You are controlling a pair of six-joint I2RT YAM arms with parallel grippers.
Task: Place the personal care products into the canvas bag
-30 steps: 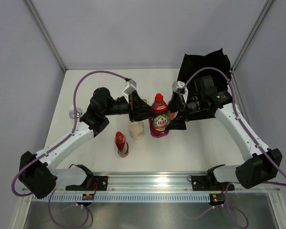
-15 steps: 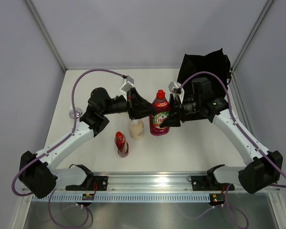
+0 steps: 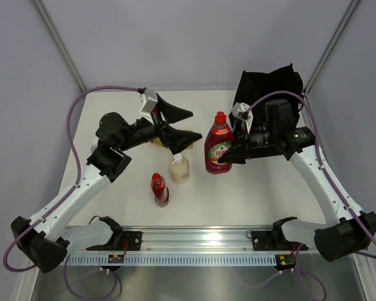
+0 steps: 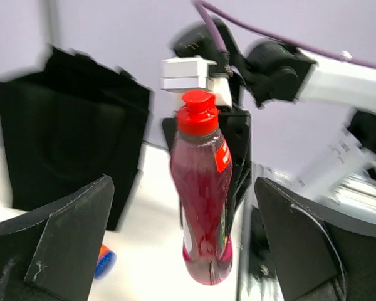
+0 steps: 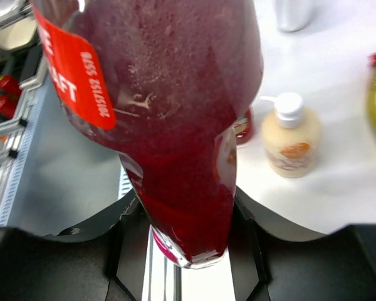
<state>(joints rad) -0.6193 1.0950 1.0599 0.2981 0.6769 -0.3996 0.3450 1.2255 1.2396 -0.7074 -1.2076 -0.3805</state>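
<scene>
Jaws on your right arm are clamped across the lower body of the dark red dish soap bottle [image 3: 217,145], which looks lifted off the bench [image 3: 257,191] and roughly upright, red cap [image 4: 197,111] on top. Your left jaws are spread wide with nothing in them, raised just beside that bottle. The black canvas bag [image 3: 269,84] stands at the far right corner, behind your right arm and not far from the bottle. Because the grip sits low and the liquid weight rides above it, a quick swing toward the bag could tip the bottle between the pads or let it slide out. The bag is soft-sided, and you cannot see from here how wide its mouth stands, so the bottle may catch the rim or a handle and push the bag over. Draw your left arm clear first, or the bottle may knock its open jaws. The cream pump bottle [image 3: 180,169] and small dark red bottle [image 3: 160,190] wait on the bench.
</scene>
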